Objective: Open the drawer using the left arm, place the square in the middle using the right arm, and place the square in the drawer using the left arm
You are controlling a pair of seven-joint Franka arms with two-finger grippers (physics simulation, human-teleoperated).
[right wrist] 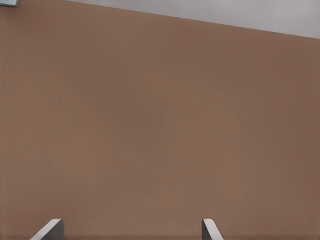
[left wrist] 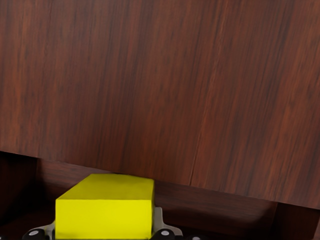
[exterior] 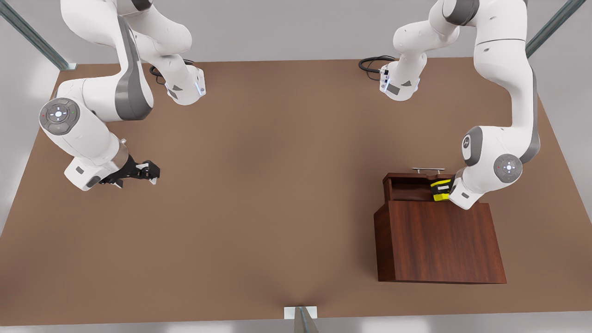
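A plain brown tabletop (exterior: 277,185) fills the scene under a grey wall, its middle stretch bare and wide open between the two arms.

One yellow square (exterior: 441,190) sits clamped in the left gripper (exterior: 440,190), held over the pulled-out drawer (exterior: 409,187) at the end nearer the front view's right. In the left wrist view the square (left wrist: 105,207) rests between the fingers (left wrist: 162,231), just in front of the cabinet's wood-grain face, with the dark drawer hollow beneath it. The drawer's single silver handle (exterior: 428,170) juts beyond its outer edge.

The one cabinet (exterior: 439,240) stands toward the front view's right, with bare table on every side.

The right gripper (exterior: 150,173) waits well apart at the front view's left, low over the table, its two fingers (right wrist: 49,230) spread with nothing between them.
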